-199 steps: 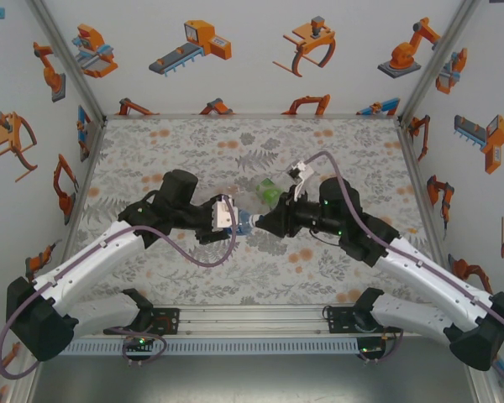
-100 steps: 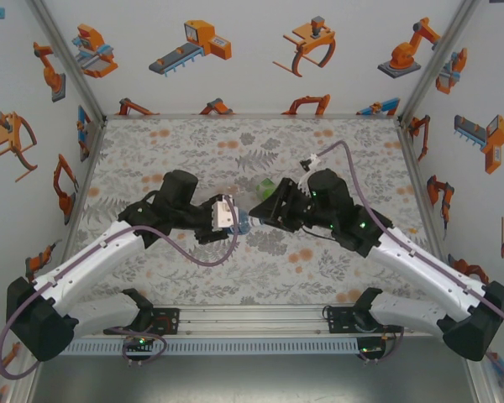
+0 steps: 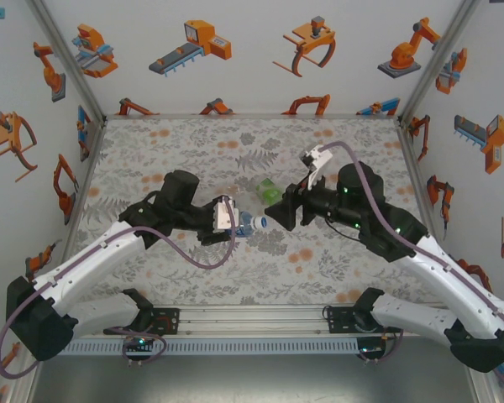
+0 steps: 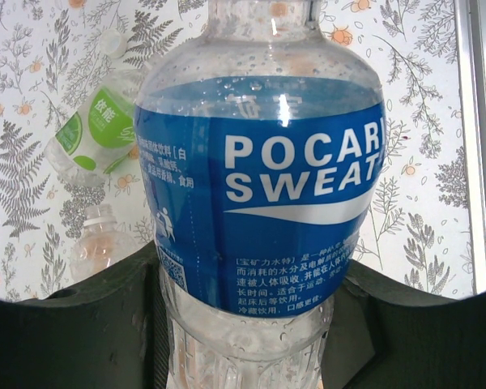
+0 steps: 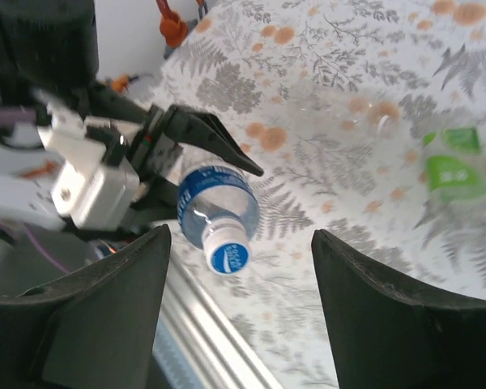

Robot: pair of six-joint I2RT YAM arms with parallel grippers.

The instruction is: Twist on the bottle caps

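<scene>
Floral tabletop [image 3: 193, 143] under inward-bent left arm [image 3: 109, 243], left gripper [image 3: 238, 225] tight around blue-label bottle [image 3: 254, 222]

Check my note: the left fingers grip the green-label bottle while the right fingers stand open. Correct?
No. The left fingers grip the blue-label bottle, as the left wrist view shows; the green-label bottle lies on the table behind. The right fingers do stand open.
</scene>
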